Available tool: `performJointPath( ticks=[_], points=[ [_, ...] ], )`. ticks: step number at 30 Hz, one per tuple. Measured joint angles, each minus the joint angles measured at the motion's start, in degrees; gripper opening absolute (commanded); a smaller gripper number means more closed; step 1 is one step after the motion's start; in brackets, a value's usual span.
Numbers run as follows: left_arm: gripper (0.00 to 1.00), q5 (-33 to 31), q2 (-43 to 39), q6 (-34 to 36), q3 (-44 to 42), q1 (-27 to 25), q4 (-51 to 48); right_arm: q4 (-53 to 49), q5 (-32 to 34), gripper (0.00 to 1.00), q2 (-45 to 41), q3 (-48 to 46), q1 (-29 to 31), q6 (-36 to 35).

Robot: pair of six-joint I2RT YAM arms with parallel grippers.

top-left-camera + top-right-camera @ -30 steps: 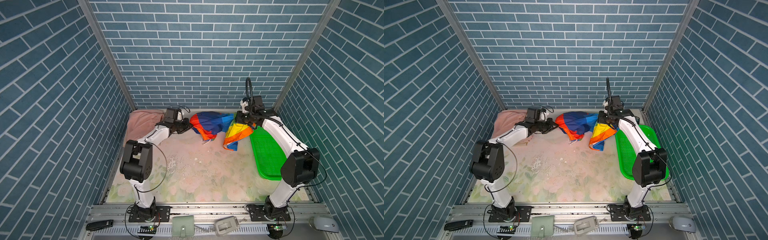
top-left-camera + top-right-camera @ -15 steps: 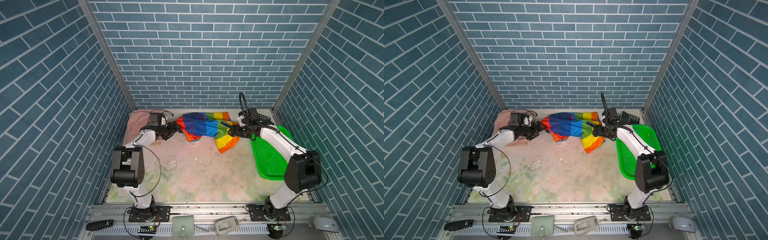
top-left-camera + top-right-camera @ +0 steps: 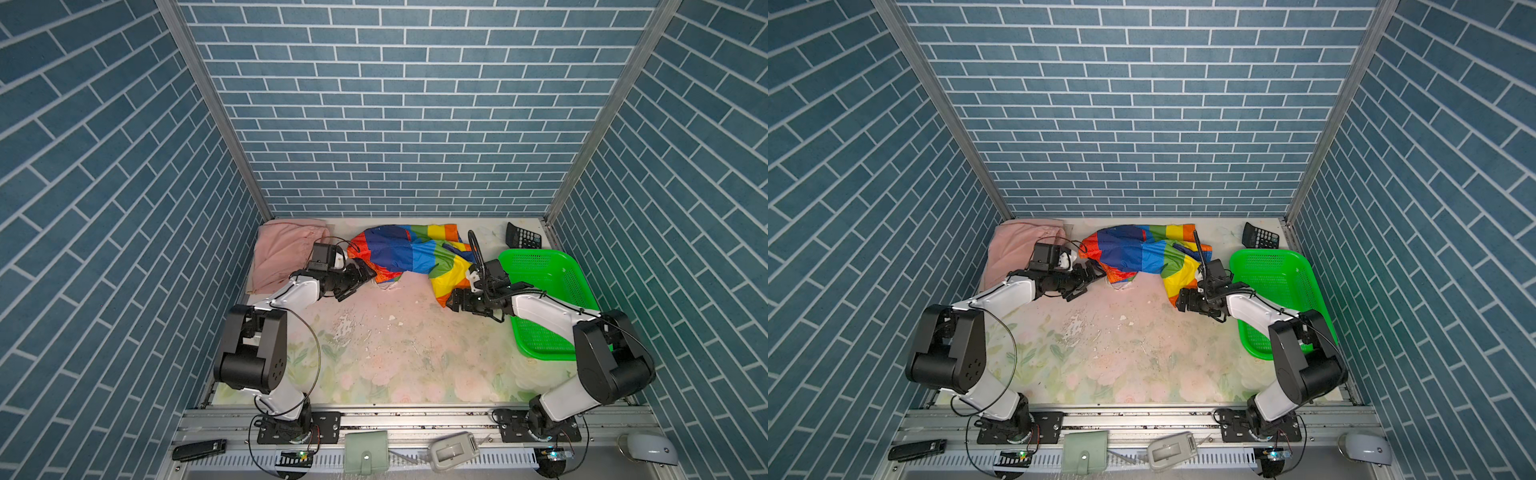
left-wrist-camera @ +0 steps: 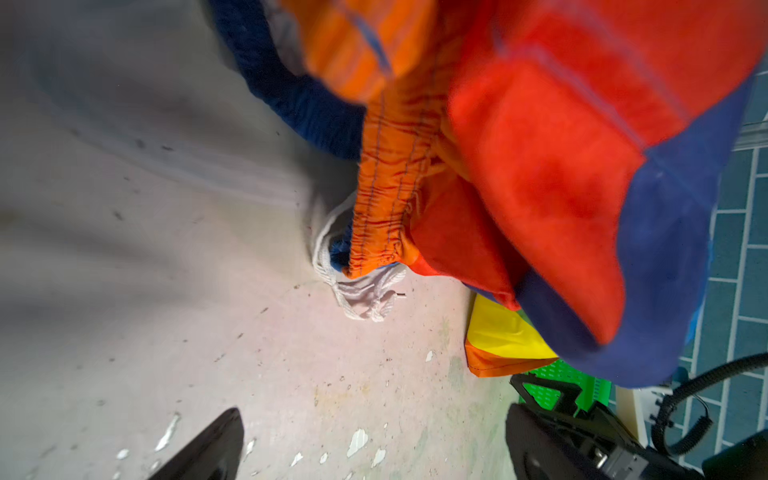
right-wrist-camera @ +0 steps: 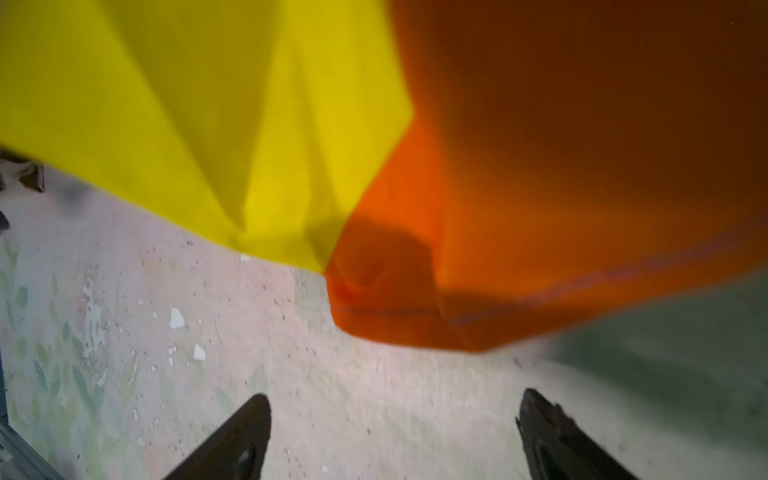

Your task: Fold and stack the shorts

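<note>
The rainbow-striped shorts lie rumpled on the table at the back middle, with the white cord bunched at the orange waistband. Pink shorts lie in the back left corner. My left gripper is open and empty just short of the waistband end. My right gripper is open and empty in front of the orange and yellow leg hem.
A green mesh basket stands along the right side, under my right forearm. A black calculator leans in the back right corner. Blue brick walls close in three sides.
Both grippers were shut on the rainbow shorts held above the table. They have opened and let go, the shorts have dropped onto the table, and both grippers have drawn back low.
</note>
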Motion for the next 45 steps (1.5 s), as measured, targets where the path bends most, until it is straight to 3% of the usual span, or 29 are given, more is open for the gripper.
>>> performJointPath(
  ticks=[6,8,9,14,20,23,26,30,36,40,45],
  points=[
    [1.00,-0.7,1.9,-0.5,0.0,-3.1,1.6,3.2,1.1,0.18,5.3,8.0,0.0,2.0],
    [1.00,-1.5,2.8,0.2,0.4,-4.2,1.0,1.4,2.6,0.02,5.2,13.0,-0.4,1.2],
    [1.00,-2.1,3.7,0.8,1.0,-4.9,0.3,0.4,3.1,0.00,5.2,16.0,-1.0,1.1],
    [0.95,-3.5,8.1,2.3,3.5,-7.8,-0.5,-5.4,4.9,0.00,6.1,28.3,-6.2,-0.7],
    [0.85,-7.2,13.0,4.3,7.9,-9.5,-3.0,-11.3,5.2,0.00,13.5,37.5,-9.9,-2.4],
    [0.80,-9.7,13.4,5.7,8.9,-9.8,-3.9,-12.8,4.3,0.08,13.6,34.6,-9.6,-2.5],
    [0.74,-11.9,13.5,7.4,9.4,-9.9,-4.3,-12.1,2.4,0.27,12.0,29.7,-9.4,-2.6],
    [0.67,-13.3,15.7,8.6,10.4,-9.9,-3.4,-9.1,-0.8,0.46,5.5,18.6,-8.6,-1.4],
    [0.63,-15.0,17.9,8.9,12.5,-9.9,-1.1,-3.3,-2.2,0.66,-5.8,3.3,-6.2,0.9],
    [0.56,-15.7,19.6,9.1,14.4,-9.9,-0.3,0.3,-3.4,0.71,-8.7,-2.4,-5.7,2.2],
    [0.34,-16.1,22.0,9.3,16.4,-10.0,1.1,5.4,-3.8,0.72,-7.5,-4.9,-3.4,3.9]
  ],
)
